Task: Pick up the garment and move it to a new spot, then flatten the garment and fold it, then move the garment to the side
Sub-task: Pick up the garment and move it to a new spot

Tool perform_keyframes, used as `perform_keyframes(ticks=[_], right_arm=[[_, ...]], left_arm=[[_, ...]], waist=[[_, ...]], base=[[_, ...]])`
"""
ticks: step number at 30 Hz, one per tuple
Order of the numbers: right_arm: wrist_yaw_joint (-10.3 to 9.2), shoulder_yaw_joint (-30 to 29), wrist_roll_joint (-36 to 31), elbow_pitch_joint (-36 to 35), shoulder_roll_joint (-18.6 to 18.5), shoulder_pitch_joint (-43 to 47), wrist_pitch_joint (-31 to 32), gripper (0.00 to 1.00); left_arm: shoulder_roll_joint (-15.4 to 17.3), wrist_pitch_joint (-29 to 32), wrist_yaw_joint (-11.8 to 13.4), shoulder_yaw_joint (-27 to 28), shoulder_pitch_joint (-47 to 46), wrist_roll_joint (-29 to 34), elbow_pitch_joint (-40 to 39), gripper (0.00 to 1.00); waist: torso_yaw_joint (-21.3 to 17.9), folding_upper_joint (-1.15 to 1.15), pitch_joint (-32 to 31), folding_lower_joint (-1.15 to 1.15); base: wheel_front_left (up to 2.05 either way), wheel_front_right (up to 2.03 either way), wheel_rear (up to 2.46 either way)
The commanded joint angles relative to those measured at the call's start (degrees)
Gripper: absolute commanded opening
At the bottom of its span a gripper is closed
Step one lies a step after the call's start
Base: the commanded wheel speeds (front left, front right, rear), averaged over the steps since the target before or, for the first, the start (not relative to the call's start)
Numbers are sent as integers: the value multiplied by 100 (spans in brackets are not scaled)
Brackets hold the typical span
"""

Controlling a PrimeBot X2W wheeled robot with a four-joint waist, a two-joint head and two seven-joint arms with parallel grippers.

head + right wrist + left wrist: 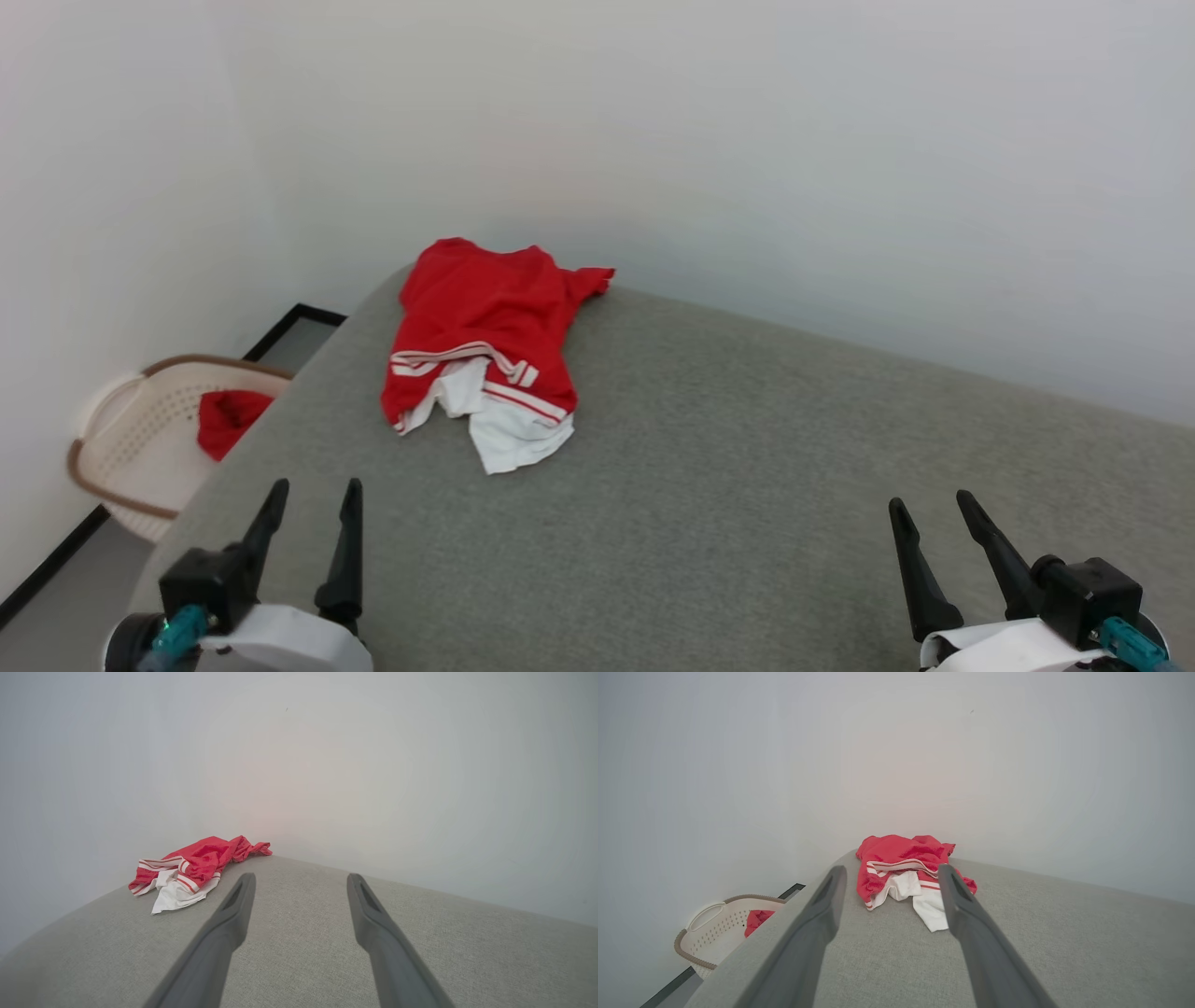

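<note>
At the far left corner of the grey fabric-covered worktop: the garment, crumpled in a loose heap, not yet flattened or folded. Mostly red on top, with a band of red-white striped trim across the middle and white sleeve cloth spilling out on the near side. Far edge of the heap close to the pale wall; whether touching it, cannot tell. In the left wrist view, the same garment straight ahead, its right part hidden behind one dark finger. In the right wrist view, the garment off to the left, well apart from both fingers.

Left of the worktop and lower, on the floor: a cream perforated laundry basket with a brown rim, near the wall, with a bundle of red cloth inside. Right side of the basket cut off by the rounded worktop edge. Along the foot of the wall, a black skirting strip.

Between the heap and both pincers, only bare grey fabric.

At the near left edge, the left pincer: fingers spread wide, empty, over the worktop, aimed at the heap and well short of it. Seen from its own wrist, the left pincer framing the garment between its tips without touching it. At the near right, the right pincer: likewise spread wide, empty, well apart from the garment. From its own wrist, the right pincer over bare worktop, pointing toward the wall
</note>
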Motion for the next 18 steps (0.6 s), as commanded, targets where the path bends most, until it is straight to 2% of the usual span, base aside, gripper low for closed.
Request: perform_keyframes(ticks=[1, 4, 11, 18], right_arm=[[4, 14, 16, 6, 10, -40, -29, 100], [4, 27, 23, -2, -34, -69, -14, 100], [3, 24, -14, -140, -216, -201, 93, 100], [3, 27, -35, -501, -528, -610, 240, 100]], left_arm=[[20, 38, -4, 16, -81, -54, -10, 100], [38, 200, -46, 14, -205, -190, -79, 100], [398, 1171, -181, 70, -992, -671, -336, 100], [850, 2340, -238, 252, -2256, -1320, -490, 100]], waist=[[175, 0, 14, 0], [152, 0, 110, 0], [-155, 0, 603, 0], [-707, 0, 1628, 0]], base=[[0, 0, 0], [0, 0, 0], [0, 0, 0], [0, 0, 0]])
